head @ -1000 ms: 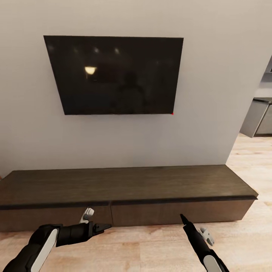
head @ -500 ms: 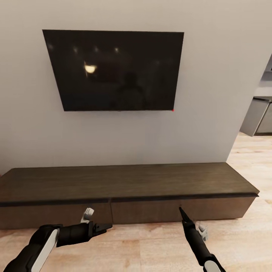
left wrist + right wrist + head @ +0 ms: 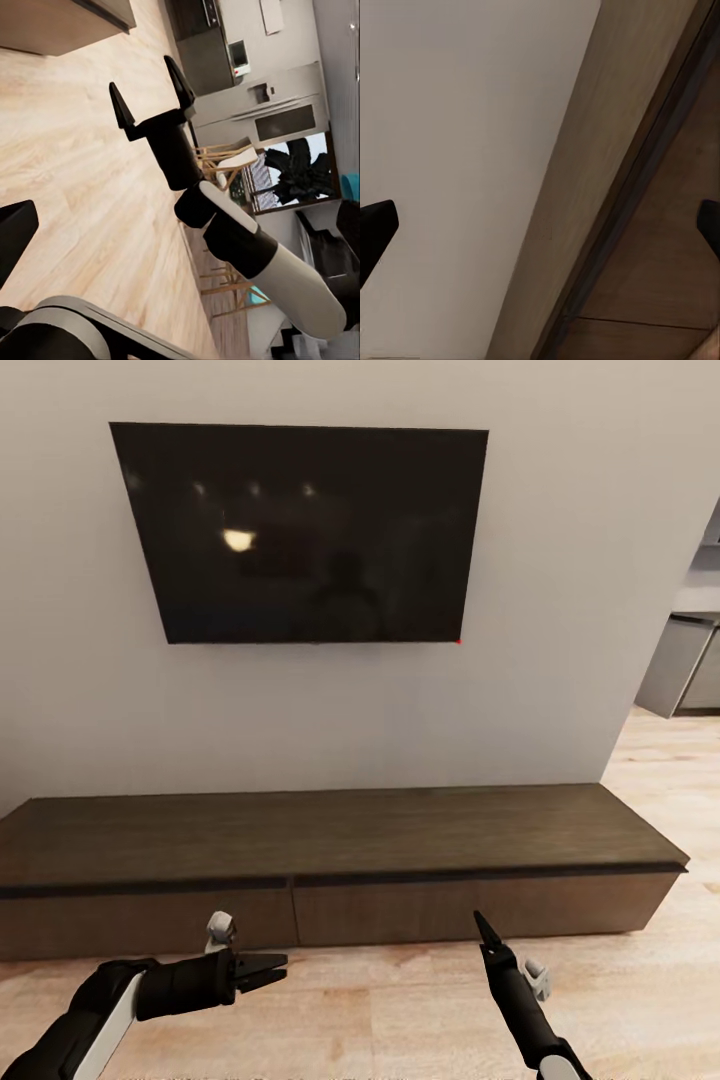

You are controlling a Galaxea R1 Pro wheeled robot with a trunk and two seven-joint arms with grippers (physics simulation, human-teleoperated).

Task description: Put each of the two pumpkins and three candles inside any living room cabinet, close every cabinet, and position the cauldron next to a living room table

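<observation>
Head view: cabinet (image 3: 340, 835) across lower frame, drawers closed. Left gripper (image 3: 268, 970) lower left, right gripper (image 3: 150, 94) lower right; both spread, empty.

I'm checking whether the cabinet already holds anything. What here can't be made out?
- Cabinet contents: head view, hidden behind the shut drawer fronts.
- Cabinet's left end: head view, cut off by the frame edge.

Both arms are glossy black with rounded joints and a white panel along the forearm. Each claw, left (image 3: 268, 971) and right (image 3: 150, 94), is matte black with two tapering pointed fingers.
</observation>
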